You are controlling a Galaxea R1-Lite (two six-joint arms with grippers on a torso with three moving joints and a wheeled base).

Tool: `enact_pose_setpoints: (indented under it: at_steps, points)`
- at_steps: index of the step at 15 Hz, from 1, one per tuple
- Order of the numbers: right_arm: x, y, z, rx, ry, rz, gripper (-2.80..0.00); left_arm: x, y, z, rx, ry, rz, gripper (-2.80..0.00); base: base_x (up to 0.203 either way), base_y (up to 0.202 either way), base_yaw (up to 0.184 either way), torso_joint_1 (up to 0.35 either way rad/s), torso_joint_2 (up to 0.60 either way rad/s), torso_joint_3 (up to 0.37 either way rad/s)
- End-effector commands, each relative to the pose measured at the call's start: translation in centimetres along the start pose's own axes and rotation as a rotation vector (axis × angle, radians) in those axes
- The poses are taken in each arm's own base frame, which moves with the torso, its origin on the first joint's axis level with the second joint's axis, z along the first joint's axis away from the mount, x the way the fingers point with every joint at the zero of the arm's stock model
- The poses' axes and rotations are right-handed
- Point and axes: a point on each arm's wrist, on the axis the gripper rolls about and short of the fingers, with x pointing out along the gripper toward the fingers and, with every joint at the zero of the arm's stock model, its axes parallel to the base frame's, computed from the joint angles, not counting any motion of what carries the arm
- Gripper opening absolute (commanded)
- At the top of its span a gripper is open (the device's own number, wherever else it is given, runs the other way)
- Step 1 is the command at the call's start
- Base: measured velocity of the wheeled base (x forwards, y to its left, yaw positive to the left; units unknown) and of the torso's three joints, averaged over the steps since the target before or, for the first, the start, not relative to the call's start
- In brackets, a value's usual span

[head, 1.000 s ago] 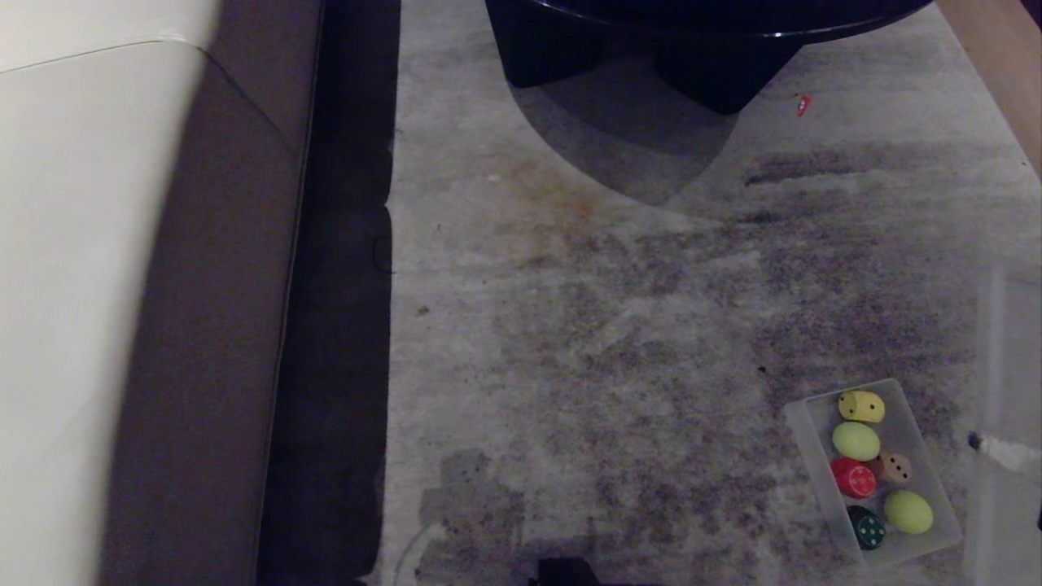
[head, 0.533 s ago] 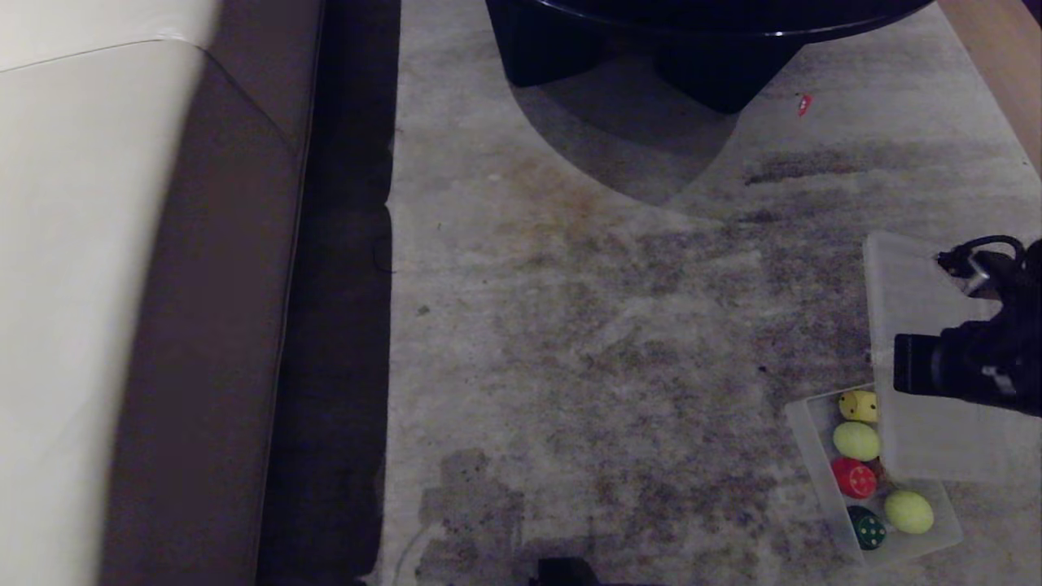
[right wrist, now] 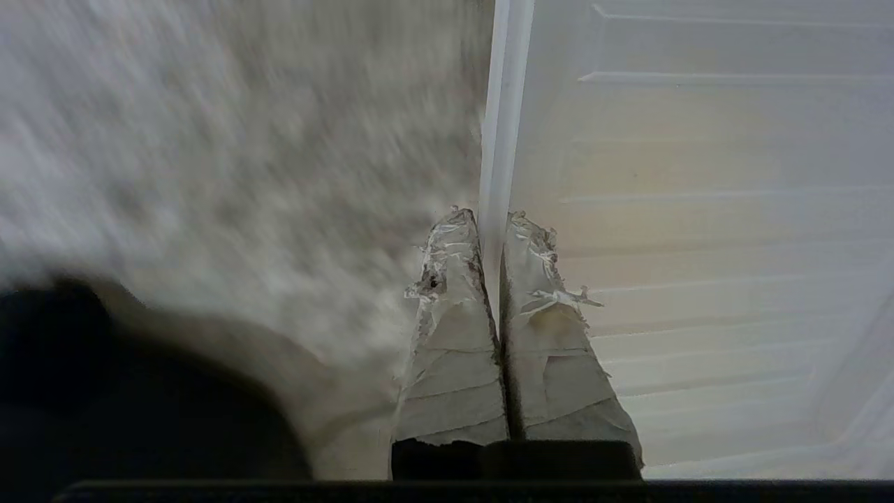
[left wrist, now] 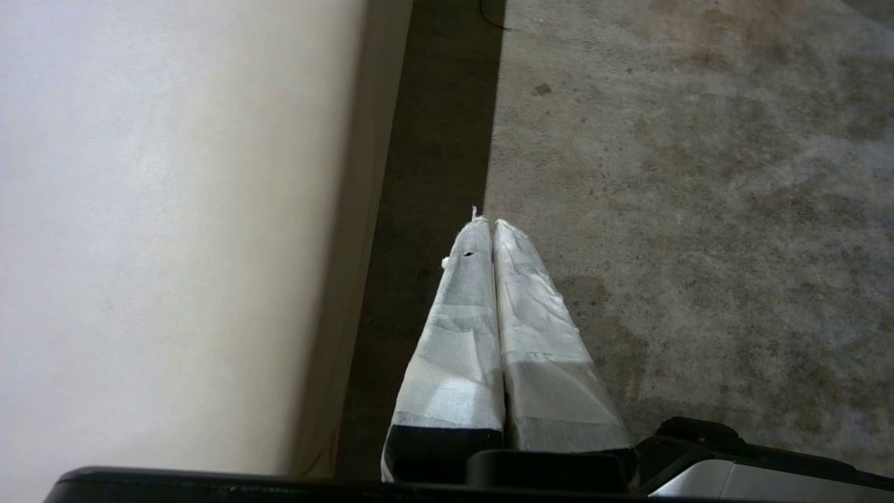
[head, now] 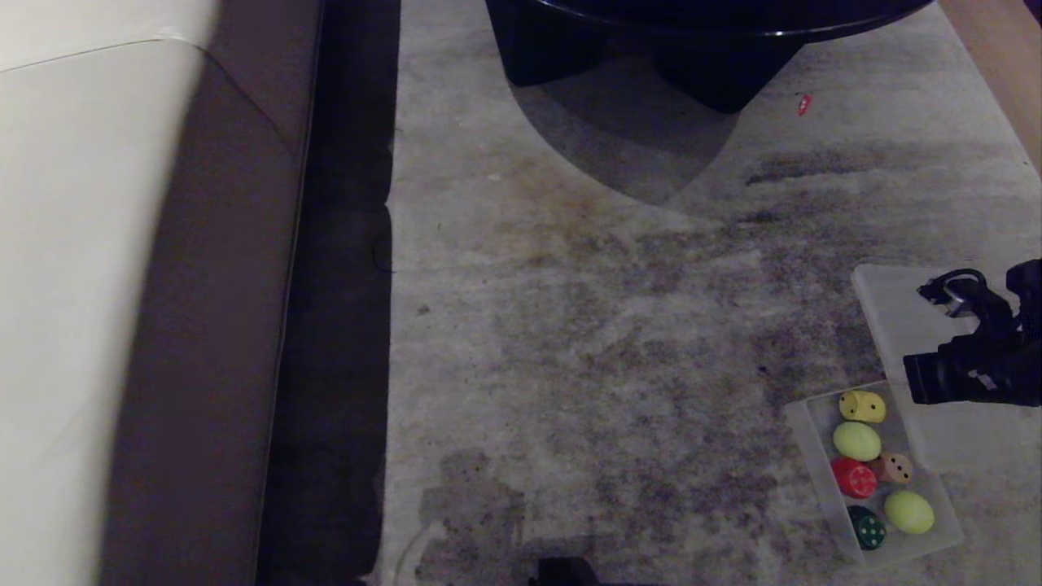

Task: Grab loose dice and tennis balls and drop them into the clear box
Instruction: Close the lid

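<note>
Right gripper (right wrist: pixel 490 222) is pinching the rim of the flat ribbed translucent plastic lid (right wrist: pixel 698 230) beside the shallow clear plastic box (head: pixel 814 472); left gripper (left wrist: pixel 491 227) is resting pressed together.

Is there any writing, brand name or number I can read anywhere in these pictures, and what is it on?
No words, brands or numerals can be read in any view.
The only markings are pips on the dice in the clear box: the yellow die, beige die, dark green die and red die.
</note>
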Motion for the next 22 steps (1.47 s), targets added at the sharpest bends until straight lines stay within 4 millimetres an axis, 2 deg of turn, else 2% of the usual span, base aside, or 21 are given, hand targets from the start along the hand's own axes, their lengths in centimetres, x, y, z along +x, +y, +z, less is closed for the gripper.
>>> enact_pose_setpoints:
  at_steps: [1,4,9,14,19,22]
  points:
    - [2.5,-1.5,-2.1,-0.029,0.082,0.02,-2.8,0.0,0.0,0.0,-0.001,-0.001,0.001,-2.8,0.0,0.0,0.0,0.0,0.0,0.0]
    - [4.9,-2.1,-4.3,-0.021,0.163,0.053,-2.8,0.0,0.0,0.0,-0.001,0.001,0.001,-2.8,0.0,0.0,0.0,0.0,0.0,0.0]
    - [7.8,-2.2,-7.9,0.043,0.288,0.102,-2.8,0.0,0.0,0.0,-0.001,-0.001,0.001,-2.8,0.0,0.0,0.0,0.0,0.0,0.0]
    - [10.3,-2.2,-10.5,0.074,0.371,0.138,-2.8,0.0,0.0,0.0,-0.001,0.0,0.001,-2.8,0.0,0.0,0.0,0.0,0.0,0.0]
    - [12.6,-2.7,-12.2,0.054,0.345,0.121,-2.8,0.0,0.0,0.0,-0.001,0.001,0.001,-2.8,0.0,0.0,0.0,0.0,0.0,0.0]
    - [13.2,-2.9,-12.0,0.012,0.278,0.122,-2.8,0.0,0.0,0.0,-0.001,0.0,0.001,-2.8,0.0,0.0,0.0,0.0,0.0,0.0]
